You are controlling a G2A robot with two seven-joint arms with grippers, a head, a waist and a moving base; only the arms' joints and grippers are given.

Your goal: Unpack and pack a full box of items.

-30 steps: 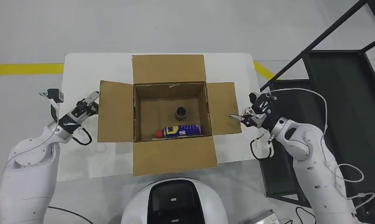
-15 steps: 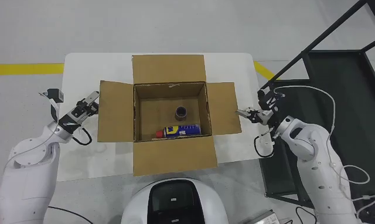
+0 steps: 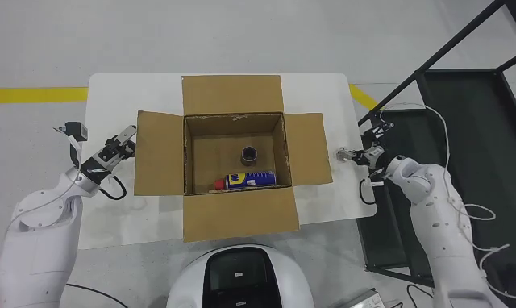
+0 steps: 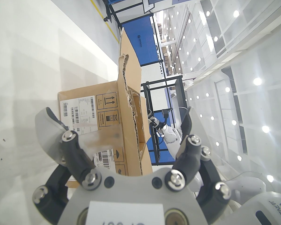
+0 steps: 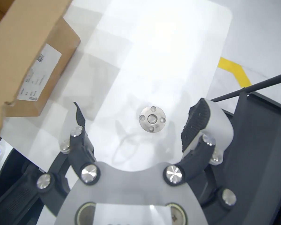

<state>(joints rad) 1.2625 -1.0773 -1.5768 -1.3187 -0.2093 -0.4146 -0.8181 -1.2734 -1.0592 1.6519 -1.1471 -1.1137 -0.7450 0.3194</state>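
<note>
At the left edge of the white tabletop the left gripper hangs just beside the left flap of the open box, its fingers spread and holding nothing. The box stands in the middle of the tabletop with all four flaps folded out. Inside it a blue and yellow can with a red cap lies on its side against the near wall, and a small dark cylinder stands upright near it, right of the middle. Past the right flap, the right gripper is over the tabletop's right edge, fingers spread wide and holding nothing. In its wrist view a round metal disc lies on the tabletop between the fingers, touching neither. A dark rack stands to the right of the tabletop
</note>
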